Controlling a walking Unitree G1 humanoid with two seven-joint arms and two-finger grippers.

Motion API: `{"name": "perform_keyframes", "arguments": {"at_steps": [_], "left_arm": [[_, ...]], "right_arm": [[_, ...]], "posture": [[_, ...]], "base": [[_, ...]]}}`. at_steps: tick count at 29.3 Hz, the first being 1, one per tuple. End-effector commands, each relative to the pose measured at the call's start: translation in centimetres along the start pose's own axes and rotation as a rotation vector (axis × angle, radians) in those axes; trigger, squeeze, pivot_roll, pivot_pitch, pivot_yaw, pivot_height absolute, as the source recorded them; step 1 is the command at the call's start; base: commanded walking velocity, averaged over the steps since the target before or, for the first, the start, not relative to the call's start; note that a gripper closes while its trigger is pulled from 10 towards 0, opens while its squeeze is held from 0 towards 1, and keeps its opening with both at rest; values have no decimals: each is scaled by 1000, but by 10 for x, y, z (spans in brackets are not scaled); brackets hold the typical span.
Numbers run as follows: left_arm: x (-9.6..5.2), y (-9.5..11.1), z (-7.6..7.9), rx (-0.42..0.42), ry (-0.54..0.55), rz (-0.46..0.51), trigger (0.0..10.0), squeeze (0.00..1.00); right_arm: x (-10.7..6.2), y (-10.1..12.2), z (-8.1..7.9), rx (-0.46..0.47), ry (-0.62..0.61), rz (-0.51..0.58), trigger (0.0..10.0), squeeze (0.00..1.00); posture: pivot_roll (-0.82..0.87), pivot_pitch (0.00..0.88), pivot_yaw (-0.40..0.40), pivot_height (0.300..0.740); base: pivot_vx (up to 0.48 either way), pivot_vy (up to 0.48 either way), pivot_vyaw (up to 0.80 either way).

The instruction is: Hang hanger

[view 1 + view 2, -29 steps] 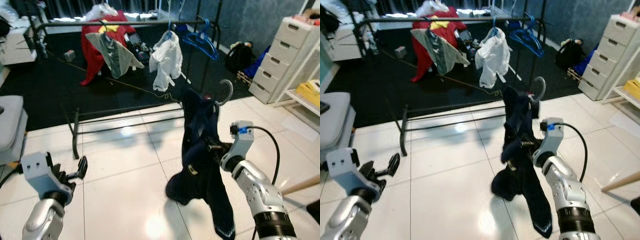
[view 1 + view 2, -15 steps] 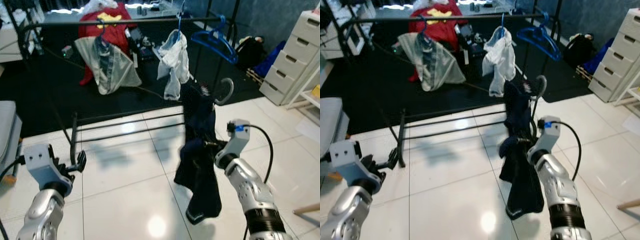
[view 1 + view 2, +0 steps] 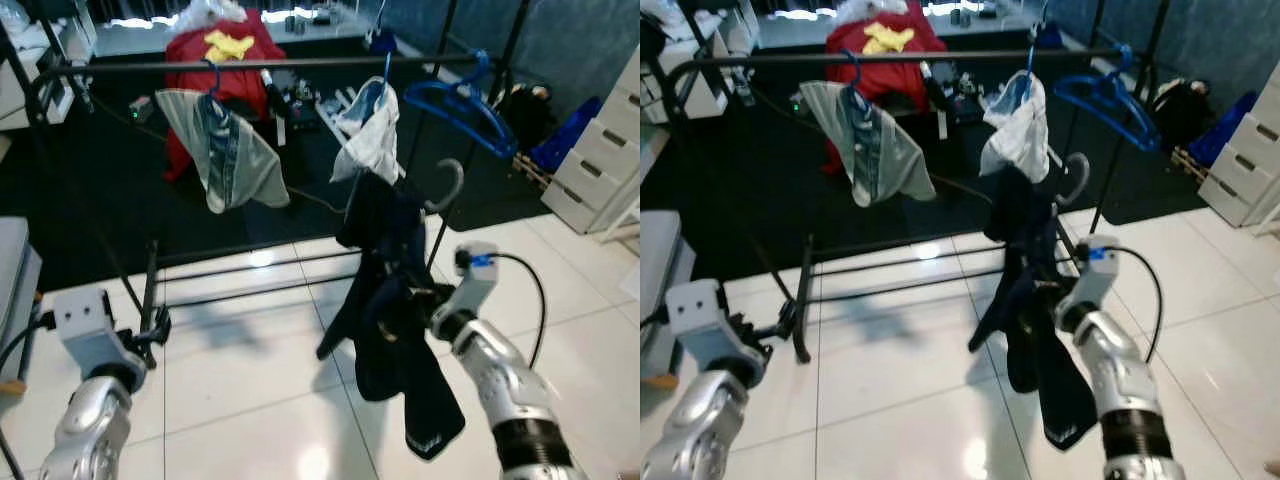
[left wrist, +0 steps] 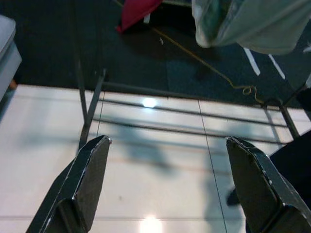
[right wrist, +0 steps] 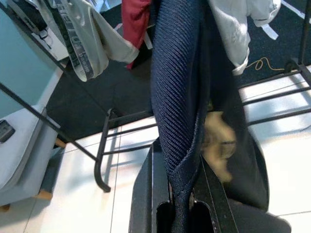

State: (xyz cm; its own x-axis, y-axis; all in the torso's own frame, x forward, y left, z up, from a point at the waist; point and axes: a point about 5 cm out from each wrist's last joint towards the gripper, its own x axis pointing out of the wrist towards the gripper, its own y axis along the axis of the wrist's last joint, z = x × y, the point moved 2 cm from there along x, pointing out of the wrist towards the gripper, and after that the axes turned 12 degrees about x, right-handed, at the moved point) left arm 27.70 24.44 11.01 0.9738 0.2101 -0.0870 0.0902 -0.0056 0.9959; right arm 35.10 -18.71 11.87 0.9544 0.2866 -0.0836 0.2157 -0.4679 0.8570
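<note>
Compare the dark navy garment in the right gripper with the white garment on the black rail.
The dark navy garment is off the black rail, its grey hanger hook sticking up free; the white garment already hangs there on a blue hanger. The navy one is clamped in the right gripper; the white one hangs untouched. Both drape limp.

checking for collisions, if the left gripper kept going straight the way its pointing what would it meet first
Probably the garment rack. The left gripper is open and pointing nearly level toward the rack, with the garment rack's base bars lying farther ahead. Depth is hard to judge, but nothing stands nearer.
</note>
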Motion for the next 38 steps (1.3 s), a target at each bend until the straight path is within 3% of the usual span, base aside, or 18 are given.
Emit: {"name": "perform_keyframes", "arguments": {"at_steps": [1,13,19,29,38], "left_arm": [[0,-6,0,10,1,-24,10000,0],[1,-6,-1,19,9,-33,10000,0],[4,-8,0,8,19,-35,10000,0],[6,-8,1,3,12,-37,10000,0],[6,-8,4,-10,4,-35,10000,0]], "right_arm": [[-2,7,1,-5,6,42,10000,0],[-2,8,1,12,16,50,10000,0],[3,12,-9,-127,78,30,10000,0],[8,37,-16,-185,85,60,10000,0],[15,46,-48,-358,213,-23,10000,0]], "posture": [[-112,100,2,740],[-110,95,-1,740],[-103,90,-6,740],[-112,87,-5,740],[-113,84,-11,740]], "base": [[472,0,0],[472,0,0],[471,0,0],[471,0,0],[433,0,0]]}}
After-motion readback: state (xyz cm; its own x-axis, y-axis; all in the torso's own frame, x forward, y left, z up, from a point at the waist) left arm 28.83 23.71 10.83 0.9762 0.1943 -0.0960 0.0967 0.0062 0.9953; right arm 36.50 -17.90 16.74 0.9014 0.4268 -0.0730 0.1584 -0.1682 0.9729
